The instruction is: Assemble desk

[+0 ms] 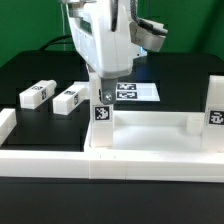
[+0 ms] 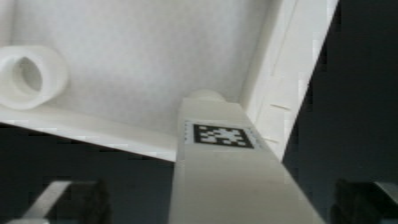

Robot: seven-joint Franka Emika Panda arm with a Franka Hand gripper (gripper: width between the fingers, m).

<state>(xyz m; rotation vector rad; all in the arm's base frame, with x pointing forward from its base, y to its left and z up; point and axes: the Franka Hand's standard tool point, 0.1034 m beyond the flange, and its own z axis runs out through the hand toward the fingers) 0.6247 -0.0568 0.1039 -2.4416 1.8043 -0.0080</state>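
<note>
End effector (image 1: 103, 98) releasing white rectangular plastic leg block (image 1: 103, 113), upright over white rimmed desk tray (image 1: 150, 128) for insertion; 2 spare legs (image 1: 52, 96) at 10 o'clock.

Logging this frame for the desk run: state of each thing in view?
hand: opening around released leg
released leg: upright, at tabletop rim; seating unclear
tabletop: flat, rim up
right leg: upright on tabletop
near leg: lying loose on table
far leg: lying loose on table
marker board: flat on table
</note>
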